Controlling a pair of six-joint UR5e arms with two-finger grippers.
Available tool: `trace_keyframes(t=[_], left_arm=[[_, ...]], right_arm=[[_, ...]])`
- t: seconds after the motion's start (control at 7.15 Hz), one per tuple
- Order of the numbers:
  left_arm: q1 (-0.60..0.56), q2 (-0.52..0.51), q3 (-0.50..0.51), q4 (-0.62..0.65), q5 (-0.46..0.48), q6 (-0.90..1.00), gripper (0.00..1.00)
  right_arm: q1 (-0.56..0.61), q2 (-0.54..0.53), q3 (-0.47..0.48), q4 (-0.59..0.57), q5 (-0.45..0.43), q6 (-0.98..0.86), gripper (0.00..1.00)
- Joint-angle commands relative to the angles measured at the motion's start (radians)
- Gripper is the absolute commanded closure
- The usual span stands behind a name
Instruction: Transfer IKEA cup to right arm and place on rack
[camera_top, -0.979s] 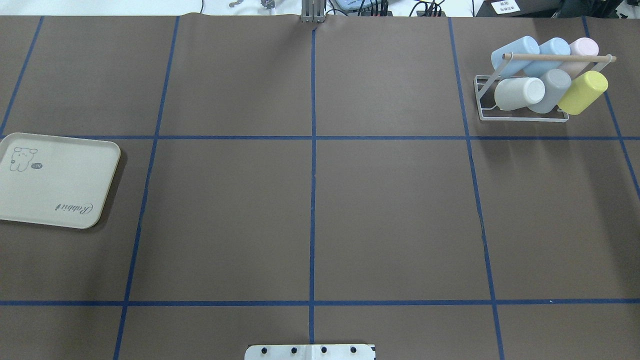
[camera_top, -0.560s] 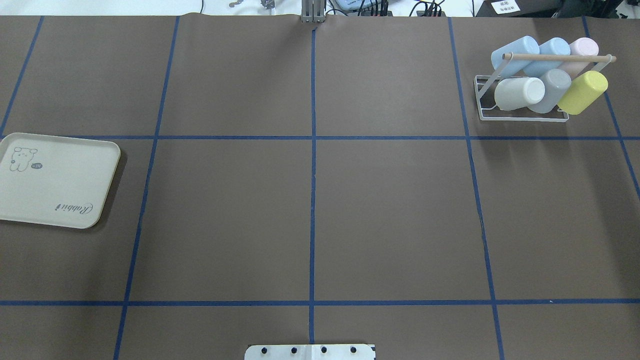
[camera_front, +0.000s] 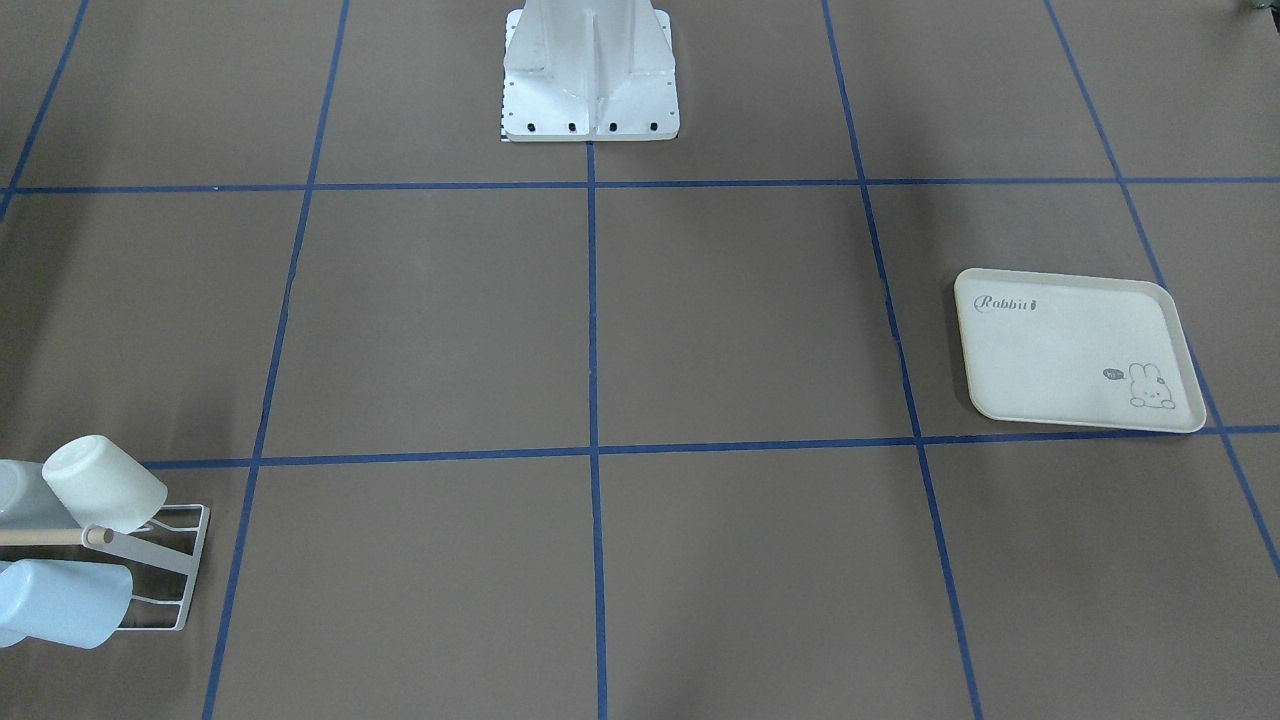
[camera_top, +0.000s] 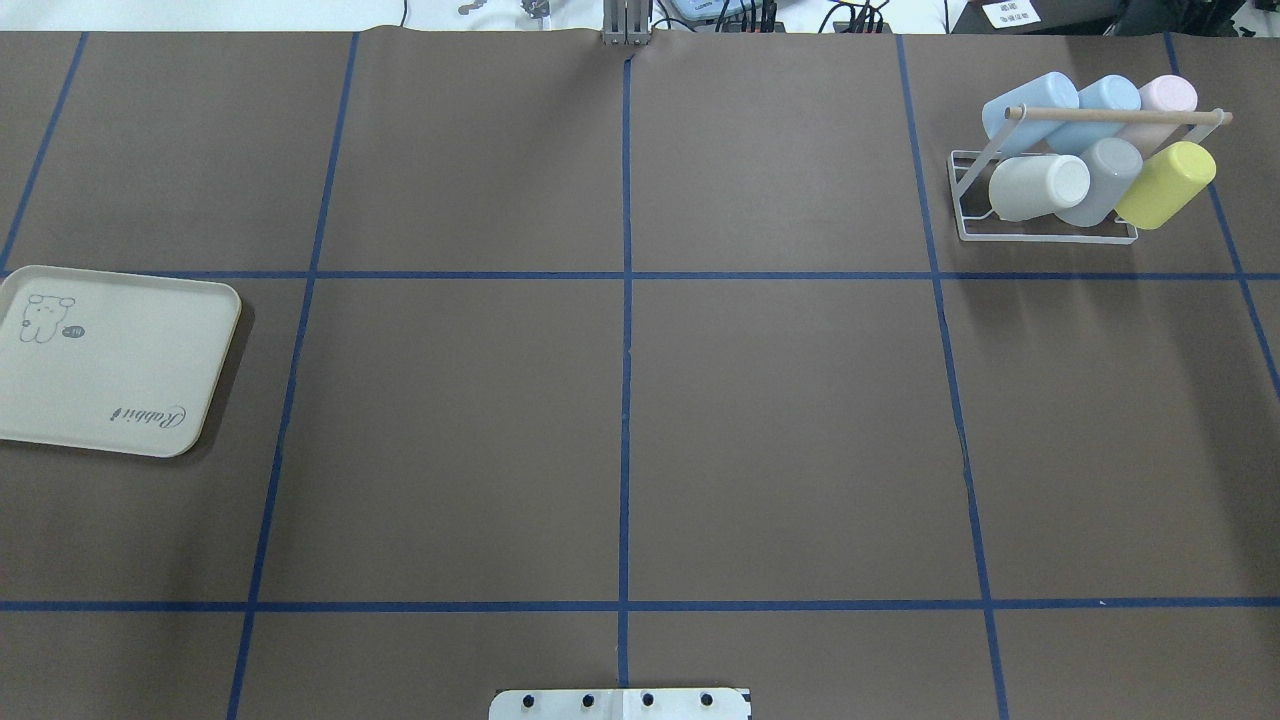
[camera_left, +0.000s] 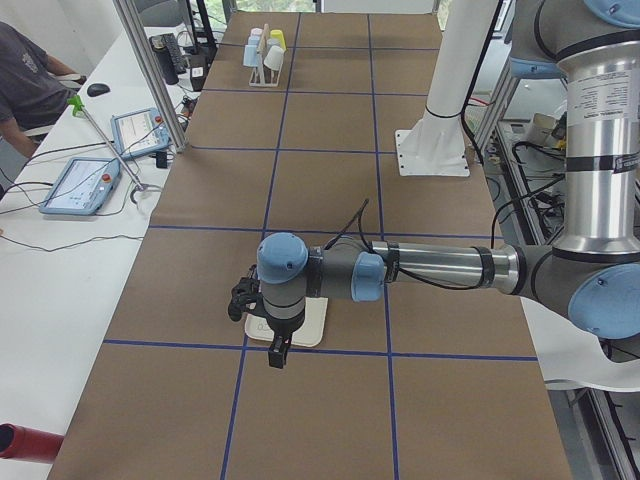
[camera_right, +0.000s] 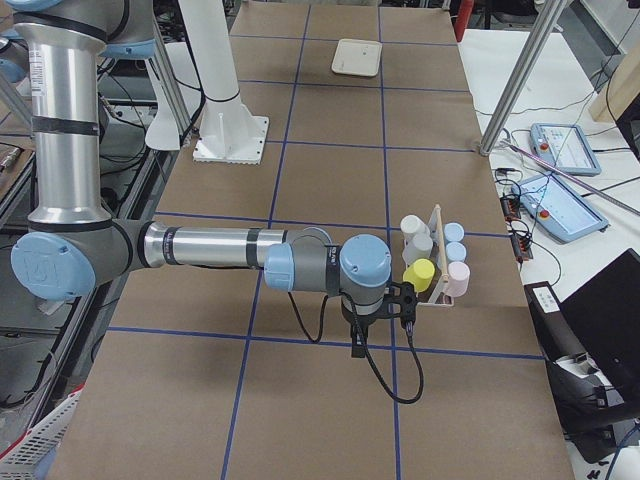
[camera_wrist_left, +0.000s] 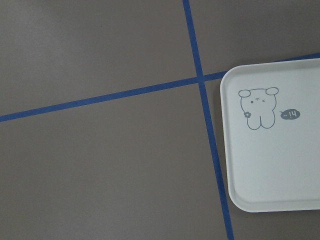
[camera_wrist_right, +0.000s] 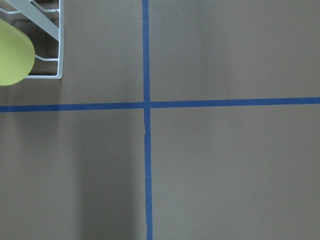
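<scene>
The white wire rack (camera_top: 1045, 240) with its wooden dowel stands at the table's far right. It carries several IKEA cups: white (camera_top: 1040, 187), grey (camera_top: 1100, 180), yellow (camera_top: 1165, 185), two blue and a pink one behind. No cup shows anywhere else. In the exterior right view my right gripper (camera_right: 408, 300) hangs just in front of the rack (camera_right: 437, 250), by the yellow cup (camera_right: 418, 274). My left gripper (camera_left: 243, 300) hovers over the cream tray's (camera_left: 312, 325) edge. I cannot tell whether either gripper is open or shut. The right wrist view catches the rack's corner (camera_wrist_right: 60, 50) and the yellow cup (camera_wrist_right: 12, 57).
The cream rabbit-print tray (camera_top: 110, 360) lies at the table's left edge and also fills the right of the left wrist view (camera_wrist_left: 280, 165). The robot's white base (camera_front: 590, 70) stands at the near middle. Blue tape lines grid the brown table cover. A person sits beside the table (camera_left: 30, 80).
</scene>
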Motion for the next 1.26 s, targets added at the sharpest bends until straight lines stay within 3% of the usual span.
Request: trace_keyframes(t=[0.0,0.98,1.12], left_arm=[[0.0,0.003,-0.001,0.0,-0.002,0.0,0.0],[0.0,0.009,-0.004,0.0,-0.002,-0.005,0.0],[0.0,0.006,-0.006,0.0,-0.002,-0.006,0.0]], right_arm=[[0.0,0.002,-0.006,-0.012,0.01,0.0,0.0],[0.0,-0.002,-0.055,-0.014,0.005,0.012,0.0],[0.0,0.0,-0.062,-0.006,0.005,0.081,0.0]])
